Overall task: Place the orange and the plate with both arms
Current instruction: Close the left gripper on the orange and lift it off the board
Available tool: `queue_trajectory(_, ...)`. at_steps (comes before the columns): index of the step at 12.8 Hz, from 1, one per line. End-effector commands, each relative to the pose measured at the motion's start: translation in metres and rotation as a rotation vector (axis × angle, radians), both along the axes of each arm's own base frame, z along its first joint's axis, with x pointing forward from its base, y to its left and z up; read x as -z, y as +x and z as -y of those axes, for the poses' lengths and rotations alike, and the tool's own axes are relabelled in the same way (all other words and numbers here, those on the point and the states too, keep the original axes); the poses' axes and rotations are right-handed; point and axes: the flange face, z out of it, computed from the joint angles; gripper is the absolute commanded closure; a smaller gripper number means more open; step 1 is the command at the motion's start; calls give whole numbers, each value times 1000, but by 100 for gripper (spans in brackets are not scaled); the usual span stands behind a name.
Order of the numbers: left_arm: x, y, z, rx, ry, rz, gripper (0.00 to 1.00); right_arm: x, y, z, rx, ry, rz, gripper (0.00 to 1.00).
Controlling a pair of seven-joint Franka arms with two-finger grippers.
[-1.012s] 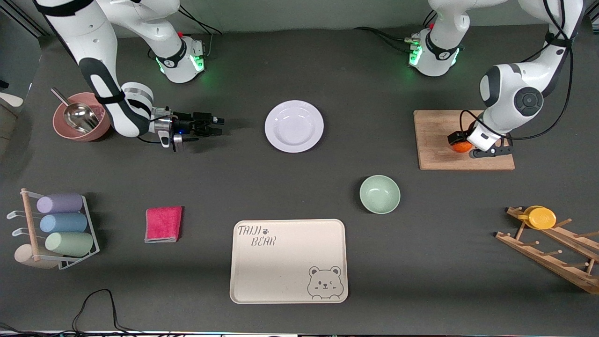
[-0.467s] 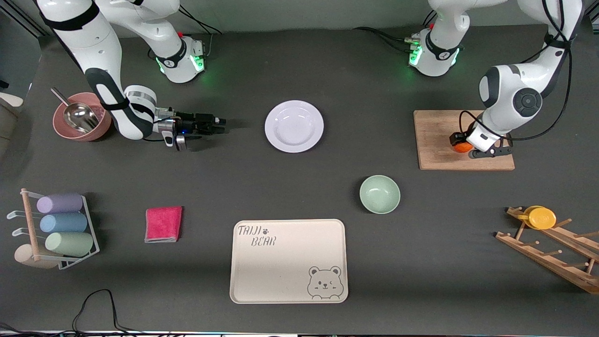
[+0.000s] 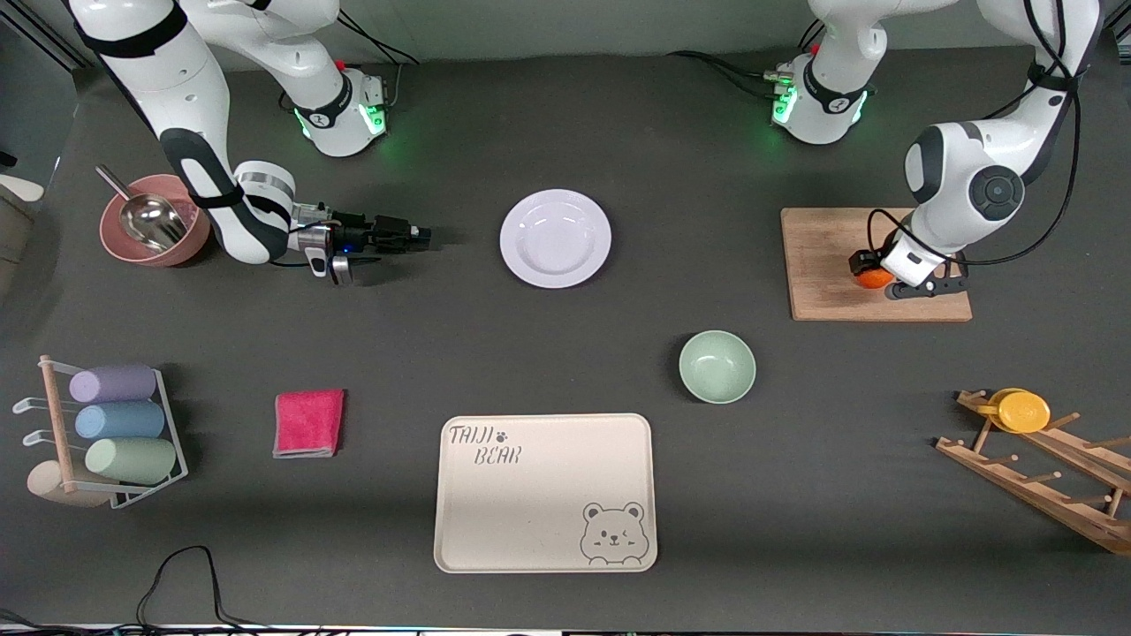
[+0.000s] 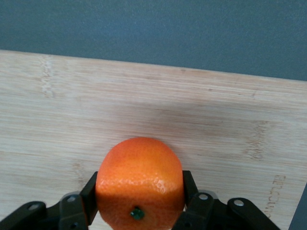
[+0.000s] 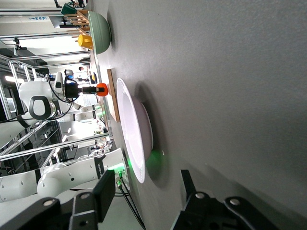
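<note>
Over on the wooden cutting board [image 3: 875, 265], the left gripper [image 4: 138, 211] is closed around the orange [image 4: 140, 184], one finger on each side of its widest part. That looks like the right place to hold it. It's small, light and firm, but the skin is smooth and dimpled, so squeezing harder would probably bruise it or squirt it out. It's still sitting on the board, not lifted.

The right gripper [image 3: 415, 237] is low over the table, pointing at the plate [image 3: 555, 238], which sits a short way ahead of its fingertips, not touching. Its fingers are apart with nothing between them. The plate is the tricky one I reckon: glossy, stiff, breakable, lying flat. The only real handle is the wide rim, pinched top and underside at the edge closest to the fingers.
</note>
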Motion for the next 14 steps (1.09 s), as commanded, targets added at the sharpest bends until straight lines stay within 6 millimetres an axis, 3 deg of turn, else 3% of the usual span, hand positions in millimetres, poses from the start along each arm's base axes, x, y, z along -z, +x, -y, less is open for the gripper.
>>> queue_trajectory(1, -45, 5, 4, 1, 5, -10, 100, -1, 3, 1, 20, 10, 12, 49)
queue_trajectory(5, -131, 25, 1, 2, 14, -69, 100, 1, 3, 1, 4, 8, 46, 53)
queue_trajectory(9, -246, 48, 0, -7, 20, -159, 100, 2, 3, 1, -9, 7, 70, 53)
queue_trajectory(12, -318, 57, 27, 25, 29, -183, 100, 11, 1, 2, -26, 4, 97, 53)
queue_trajectory(14, -333, 57, 73, 14, 24, -168, 100, 12, 0, 2, -27, 3, 95, 53)
